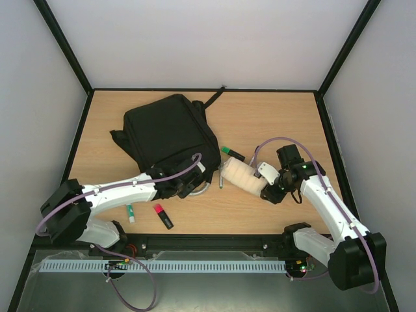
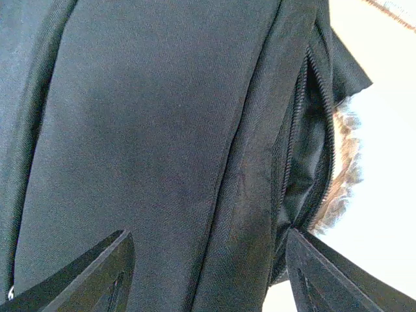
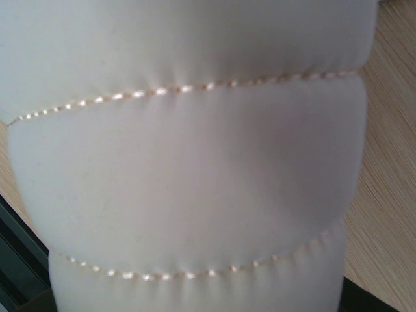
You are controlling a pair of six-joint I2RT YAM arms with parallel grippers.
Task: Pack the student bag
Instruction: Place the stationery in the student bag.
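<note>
The backpack (image 1: 166, 130) lies left of centre on the table (image 1: 279, 117). Left gripper (image 1: 190, 181): released, jaws spread over the bag's near edge. Only the left wrist view shows the zipper (image 2: 305, 130) parted; the contents are hidden. Right gripper (image 1: 266, 188): grasping the white pouch (image 1: 240, 174).

Showing two slim arms in white shells, the left arm (image 1: 120, 188) and the right arm (image 1: 331, 205), each linking round black joint housings (image 1: 283, 188). Carrying a pale lavender cable (image 1: 175, 174) in loose loops along each arm, running from bulky black shoulder blocks (image 1: 65, 211) at the near end out to the wrists. Glowing with a small green light (image 1: 303, 167) on the right wrist. Ending, at the left gripper (image 2: 208, 276), in matte black wedge-shaped fingers (image 2: 97, 276).
</note>
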